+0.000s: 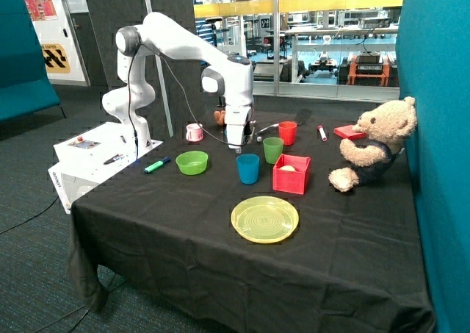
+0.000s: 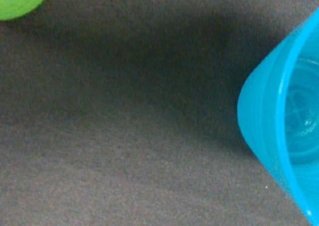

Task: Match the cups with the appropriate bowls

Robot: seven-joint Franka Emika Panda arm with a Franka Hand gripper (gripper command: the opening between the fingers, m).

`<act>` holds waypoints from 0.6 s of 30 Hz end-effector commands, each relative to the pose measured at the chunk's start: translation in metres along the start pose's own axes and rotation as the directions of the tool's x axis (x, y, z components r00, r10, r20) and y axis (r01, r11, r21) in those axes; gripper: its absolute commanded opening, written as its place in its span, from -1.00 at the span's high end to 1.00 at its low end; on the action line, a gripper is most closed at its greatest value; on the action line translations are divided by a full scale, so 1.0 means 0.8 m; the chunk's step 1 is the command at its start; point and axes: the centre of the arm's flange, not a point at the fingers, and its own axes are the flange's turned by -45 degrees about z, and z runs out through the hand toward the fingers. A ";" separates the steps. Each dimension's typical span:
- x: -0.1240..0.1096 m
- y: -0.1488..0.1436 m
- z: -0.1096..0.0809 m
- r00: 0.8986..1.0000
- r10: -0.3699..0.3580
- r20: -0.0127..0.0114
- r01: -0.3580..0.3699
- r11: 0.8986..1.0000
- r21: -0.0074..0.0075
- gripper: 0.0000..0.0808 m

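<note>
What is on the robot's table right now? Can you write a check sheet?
Surface: table under a black cloth, things upright.
Job's things: blue cup near green cup; green bowl empty. No blue bowl seen. Nothing matched yet.
Clutter: yellow plate, red box, red cup, pink mug, green marker, teddy bear.
Grippers: gripper low over the cloth, just behind the blue cup, holding nothing seen; jaws unclear.
Cables: black cable down the arm.
Surroundings: white base box, blue partition, glass wall.
</note>
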 end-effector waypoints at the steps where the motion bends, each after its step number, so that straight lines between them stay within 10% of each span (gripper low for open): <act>1: -0.006 0.006 0.017 1.000 0.005 -0.011 -0.005 1.000 -0.005 0.10; 18: 0.004 0.004 0.033 1.000 -0.020 -0.011 0.020 1.000 -0.006 0.10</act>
